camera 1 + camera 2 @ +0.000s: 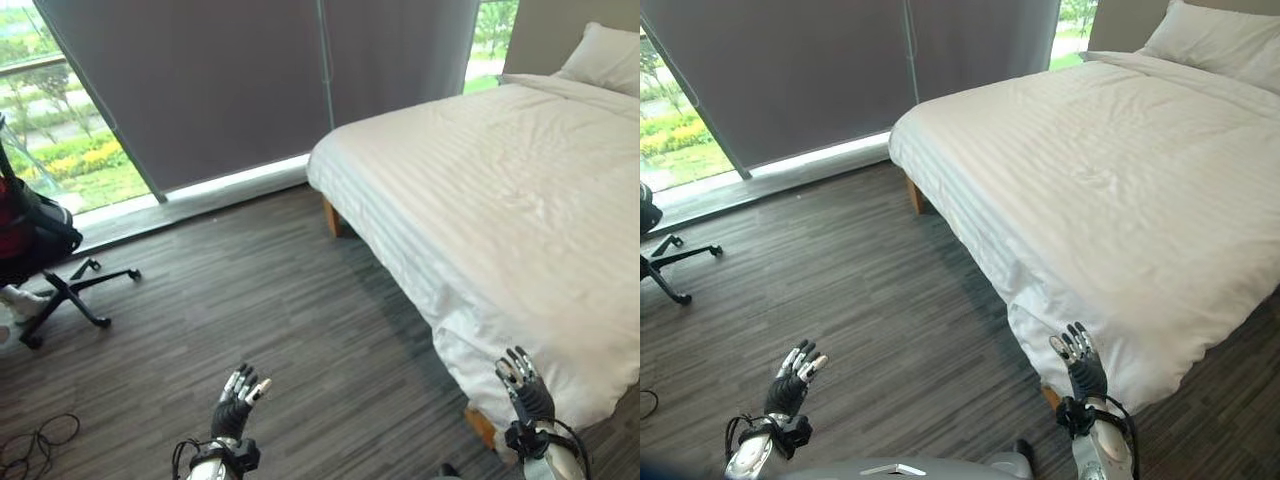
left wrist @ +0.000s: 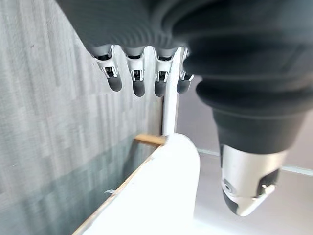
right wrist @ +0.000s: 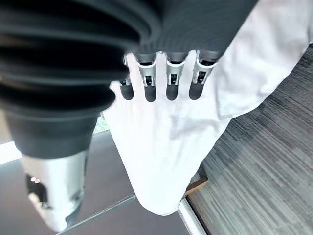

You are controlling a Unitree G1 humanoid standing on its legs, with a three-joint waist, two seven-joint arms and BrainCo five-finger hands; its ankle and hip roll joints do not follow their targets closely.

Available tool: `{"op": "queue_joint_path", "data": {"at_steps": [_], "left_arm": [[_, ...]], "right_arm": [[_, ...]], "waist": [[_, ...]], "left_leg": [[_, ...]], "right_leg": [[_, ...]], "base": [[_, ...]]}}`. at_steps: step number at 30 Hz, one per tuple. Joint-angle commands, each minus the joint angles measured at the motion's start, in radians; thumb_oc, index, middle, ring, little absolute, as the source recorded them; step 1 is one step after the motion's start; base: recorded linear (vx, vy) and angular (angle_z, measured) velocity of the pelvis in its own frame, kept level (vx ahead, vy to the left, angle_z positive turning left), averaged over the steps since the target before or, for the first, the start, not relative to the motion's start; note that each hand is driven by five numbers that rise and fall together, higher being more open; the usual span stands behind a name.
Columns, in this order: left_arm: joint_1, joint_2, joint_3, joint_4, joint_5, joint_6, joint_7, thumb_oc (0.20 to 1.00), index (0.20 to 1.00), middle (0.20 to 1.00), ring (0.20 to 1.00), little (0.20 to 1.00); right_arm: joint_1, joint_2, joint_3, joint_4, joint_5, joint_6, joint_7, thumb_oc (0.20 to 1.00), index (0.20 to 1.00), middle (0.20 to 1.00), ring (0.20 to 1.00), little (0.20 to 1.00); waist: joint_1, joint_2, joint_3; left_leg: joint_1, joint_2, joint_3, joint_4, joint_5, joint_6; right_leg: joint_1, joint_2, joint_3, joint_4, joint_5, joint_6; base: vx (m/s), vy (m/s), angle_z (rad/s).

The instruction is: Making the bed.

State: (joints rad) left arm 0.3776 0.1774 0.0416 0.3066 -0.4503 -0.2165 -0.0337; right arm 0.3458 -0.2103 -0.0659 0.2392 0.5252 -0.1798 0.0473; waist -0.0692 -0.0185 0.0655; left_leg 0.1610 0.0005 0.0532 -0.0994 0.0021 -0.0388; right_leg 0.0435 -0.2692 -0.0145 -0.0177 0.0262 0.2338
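I saw both hands spread and empty, left robot hand (image 1: 238,398) over the dark plank floor (image 1: 260,330), right robot hand (image 1: 522,385) just before the white striped duvet (image 1: 500,190) draped on the wooden-legged bed; a shallow pinch would likely slip.

White cloth duvet (image 1: 500,190) at the right of the frame, matt, faintly striped, softly creased; pillow (image 1: 603,58) upper right, same plain cloth; wood-grain plank floor (image 1: 250,330), dull grey; roller blinds (image 1: 200,80) upper left, smooth and matt.
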Motion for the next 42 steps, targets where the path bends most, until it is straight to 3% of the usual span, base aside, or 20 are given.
{"op": "queue_joint_path", "data": {"at_steps": [1,6,8,9,11,13,15,18,20,22,23,25,27,28,29,30,31,33,36,42], "left_arm": [[-0.008,0.030,0.059,-0.100,0.023,-0.070,0.034,1.000,1.000,1.000,1.000,1.000],[0.008,0.043,0.066,-0.125,0.028,-0.064,0.018,1.000,1.000,1.000,1.000,1.000],[-0.006,0.054,0.055,-0.135,0.011,-0.063,0.006,1.000,1.000,1.000,1.000,1.000],[-0.026,0.058,0.046,-0.125,0.007,-0.065,0.009,1.000,1.000,1.000,1.000,1.000],[-0.071,0.074,0.036,-0.111,0.016,-0.071,0.045,1.000,1.000,1.000,1.000,1.000],[-0.093,0.091,0.035,-0.107,0.010,-0.078,0.062,1.000,1.000,1.000,1.000,1.000],[-0.119,0.119,0.034,-0.103,0.011,-0.082,0.085,1.000,1.000,1.000,1.000,1.000],[-0.105,0.118,0.065,-0.114,0.016,-0.079,0.103,1.000,1.000,1.000,1.000,1.000],[-0.079,0.091,0.113,-0.136,-0.018,-0.091,0.122,1.000,1.000,1.000,1.000,1.000],[-0.069,0.059,0.174,-0.121,-0.041,-0.121,0.183,1.000,1.000,1.000,1.000,1.000],[-0.073,0.045,0.188,-0.126,-0.095,-0.146,0.200,1.000,1.000,1.000,1.000,1.000],[-0.064,0.043,0.203,-0.122,-0.126,-0.146,0.179,1.000,1.000,1.000,1.000,1.000],[-0.060,0.055,0.205,-0.113,-0.129,-0.140,0.169,1.000,1.000,1.000,1.000,1.000],[-0.060,0.061,0.203,-0.102,-0.114,-0.137,0.171,1.000,1.000,1.000,1.000,1.000],[-0.066,0.059,0.192,-0.103,-0.101,-0.137,0.177,1.000,1.000,1.000,1.000,1.000],[-0.073,0.056,0.190,-0.099,-0.094,-0.137,0.183,1.000,1.000,1.000,1.000,1.000],[-0.071,0.047,0.195,-0.095,-0.095,-0.135,0.179,1.000,1.000,1.000,1.000,1.000],[-0.060,0.047,0.211,-0.075,-0.085,-0.135,0.163,1.000,1.000,1.000,1.000,1.000],[-0.065,0.038,0.206,-0.064,-0.102,-0.131,0.150,1.000,1.000,1.000,1.000,1.000],[-0.078,0.050,0.195,-0.087,-0.123,-0.117,0.140,1.000,1.000,1.000,1.000,1.000]], "right_arm": [[-0.034,-0.015,-0.001,-0.058,0.007,-0.034,0.005,1.000,1.000,1.000,1.000,1.000],[-0.015,-0.014,-0.014,-0.048,0.016,-0.033,0.001,1.000,1.000,1.000,1.000,1.000],[-0.009,-0.030,-0.030,-0.040,0.014,-0.038,-0.003,1.000,1.000,1.000,1.000,1.000],[-0.012,-0.032,-0.034,-0.033,0.001,-0.042,-0.014,1.000,1.000,1.000,1.000,1.000],[-0.036,-0.027,-0.051,-0.021,0.007,-0.060,-0.056,1.000,1.000,1.000,1.000,1.000],[-0.053,-0.022,-0.053,-0.024,0.042,-0.071,-0.066,1.000,1.000,1.000,1.000,1.000],[-0.046,-0.017,-0.050,-0.035,0.061,-0.080,-0.066,1.000,1.000,1.000,1.000,1.000],[-0.033,-0.022,-0.039,-0.043,0.028,-0.075,-0.075,1.000,1.000,1.000,1.000,1.000],[-0.049,-0.022,-0.048,-0.038,0.012,-0.083,-0.105,1.000,1.000,1.000,1.000,1.000],[-0.132,-0.014,-0.041,-0.035,0.015,-0.119,-0.163,1.000,1.000,1.000,1.000,1.000],[-0.139,-0.009,-0.033,-0.062,0.024,-0.129,-0.160,1.000,1.000,1.000,1.000,1.000],[-0.130,-0.013,-0.033,-0.079,0.052,-0.129,-0.146,1.000,1.000,1.000,1.000,1.000],[-0.126,-0.048,-0.034,-0.103,0.092,-0.142,-0.123,1.000,1.000,1.000,1.000,1.000],[-0.144,-0.072,-0.017,-0.106,0.095,-0.143,-0.122,1.000,1.000,1.000,1.000,1.000],[-0.157,-0.093,-0.008,-0.114,0.086,-0.130,-0.121,1.000,1.000,1.000,1.000,1.000],[-0.171,-0.099,-0.010,-0.105,0.078,-0.125,-0.128,1.000,1.000,1.000,1.000,1.000],[-0.166,-0.086,-0.017,-0.110,0.098,-0.125,-0.125,1.000,1.000,1.000,1.000,1.000],[-0.116,-0.062,-0.043,-0.109,0.094,-0.116,-0.092,1.000,1.000,1.000,1.000,1.000],[-0.083,-0.045,-0.069,-0.086,0.088,-0.114,-0.102,1.000,1.000,1.000,1.000,1.000],[-0.074,-0.024,-0.051,-0.087,0.092,-0.100,-0.096,1.000,1.000,1.000,1.000,1.000]], "waist": [[0.023,-0.052,0.020],[0.019,-0.066,0.021],[-0.001,-0.080,0.042],[-0.013,-0.087,0.057],[-0.041,-0.090,0.097],[-0.054,-0.085,0.111],[-0.066,-0.063,0.141],[-0.034,-0.018,0.139],[-0.006,-0.012,0.114],[0.055,-0.030,0.075],[0.080,-0.042,0.072],[0.090,-0.051,0.080],[0.104,-0.056,0.112],[0.133,-0.049,0.138],[0.147,-0.042,0.157],[0.153,-0.055,0.163],[0.153,-0.063,0.158],[0.143,-0.051,0.120],[0.118,-0.052,0.073],[0.086,-0.035,0.051]], "left_leg": [[0.040,0.005,-0.010,0.019,-0.084,0.026],[0.053,0.024,-0.015,0.049,-0.103,0.020],[0.051,0.025,-0.004,0.141,-0.154,0.028],[0.044,0.017,0.011,0.144,-0.159,0.035],[0.006,0.006,0.064,0.149,-0.154,0.040],[-0.034,0.013,0.096,0.160,-0.143,0.039],[-0.090,0.026,0.143,0.189,-0.112,0.042],[-0.127,0.065,0.267,0.162,-0.043,0.067],[-0.143,0.064,0.332,0.154,-0.038,0.069],[-0.217,0.101,0.451,0.196,-0.024,0.064],[-0.232,0.135,0.491,0.205,-0.008,0.039],[-0.270,0.160,0.496,0.247,0.021,0.005],[-0.390,0.230,0.430,0.380,0.077,-0.059],[-0.419,0.213,0.283,0.433,0.116,-0.068],[-0.428,0.157,0.098,0.478,0.133,-0.085],[-0.423,0.106,-0.026,0.512,0.089,-0.090],[-0.387,0.074,-0.090,0.491,0.032,-0.081],[-0.273,0.011,-0.188,0.273,-0.026,-0.035],[-0.199,-0.007,-0.205,0.155,-0.016,-0.006],[-0.160,-0.011,-0.159,0.102,-0.005,0.015]], "right_leg": [[-0.068,-0.009,0.003,0.016,0.132,-0.002],[-0.047,0.003,0.007,0.015,0.121,-0.006],[-0.036,-0.001,0.040,0.029,0.128,-0.005],[-0.056,-0.006,0.069,0.027,0.165,0.007],[-0.146,-0.004,0.112,0.016,0.305,0.028],[-0.199,-0.002,0.112,0.017,0.319,0.028],[-0.237,-0.006,0.038,0.124,0.244,0.017],[-0.162,-0.023,-0.169,0.406,0.061,-0.058],[-0.057,-0.039,-0.259,0.471,-0.015,-0.056],[0.055,-0.024,-0.345,0.414,-0.060,-0.066],[0.075,0.016,-0.396,0.267,-0.132,-0.090],[0.096,0.065,-0.368,0.156,-0.146,-0.111],[0.103,0.131,-0.308,0.059,-0.157,-0.147],[0.081,0.148,-0.263,0.060,-0.145,-0.164],[0.068,0.149,-0.232,0.069,-0.134,-0.171],[0.058,0.127,-0.219,0.068,-0.123,-0.160],[0.054,0.121,-0.195,0.060,-0.114,-0.152],[0.034,0.161,-0.138,0.046,-0.095,-0.148],[0.020,0.180,-0.107,0.030,-0.082,-0.147],[0.011,0.176,-0.077,0.024,-0.067,-0.136]], "base": [[0.00,0.000,0.00],[0.01,-0.004,0.01],[0.00,0.058,-0.02],[-0.15,0.109,-0.14],[-0.29,0.072,-0.35],[-0.30,0.074,-0.78],[-0.45,0.218,-0.83],[-0.44,0.272,-0.76],[-0.27,0.086,-1.11],[-0.34,-0.179,-1.32],[-0.25,-0.277,-1.56],[-0.20,-0.294,-1.60],[-0.34,-0.341,-0.90],[-0.38,-0.139,-0.55],[-0.36,-0.005,-1.22],[-0.22,-0.012,-1.67],[-0.13,-0.043,-1.79],[-0.02,-0.031,-0.89],[0.03,0.054,-0.62],[-0.01,0.077,-0.34]]}}
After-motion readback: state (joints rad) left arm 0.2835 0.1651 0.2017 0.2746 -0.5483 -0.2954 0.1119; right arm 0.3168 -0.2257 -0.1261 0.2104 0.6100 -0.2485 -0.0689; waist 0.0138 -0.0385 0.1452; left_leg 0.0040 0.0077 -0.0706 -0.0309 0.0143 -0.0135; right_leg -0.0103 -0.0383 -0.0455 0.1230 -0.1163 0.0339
